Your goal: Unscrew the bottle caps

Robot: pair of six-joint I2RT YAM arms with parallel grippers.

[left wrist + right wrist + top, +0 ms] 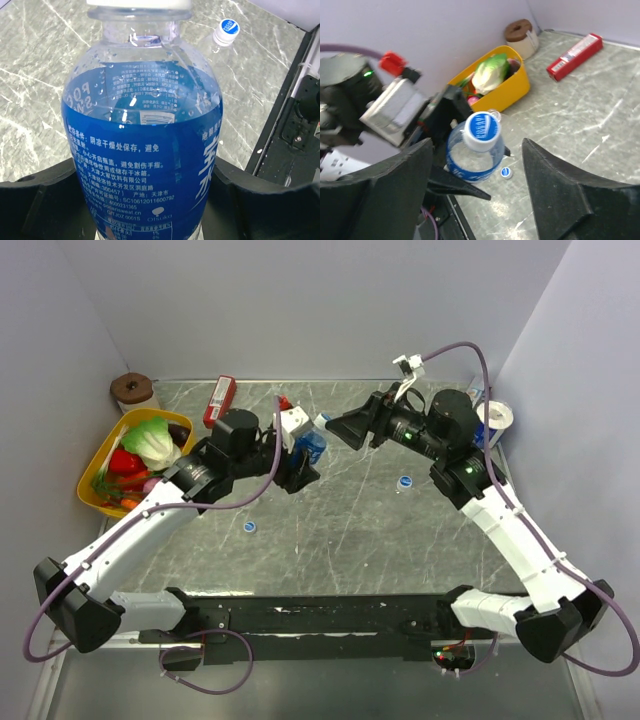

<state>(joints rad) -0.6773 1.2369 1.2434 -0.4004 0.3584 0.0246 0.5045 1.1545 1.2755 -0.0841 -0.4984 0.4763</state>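
Within left hand [299,470], bottle [142,150], cap [481,131] on

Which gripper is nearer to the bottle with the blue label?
Left. The left gripper grips the bottle by its body; the right gripper is open, just short of its cap, not gripping.

The left arm [150,515] reaches forward and inward from its base. The left gripper [302,465] is clamped on the blue-labelled bottle [311,447], a finger on each side. The right arm [500,520] folds inward at the elbow. The right gripper [340,428] points leftward, jaws spread wide, seemingly touching nothing.
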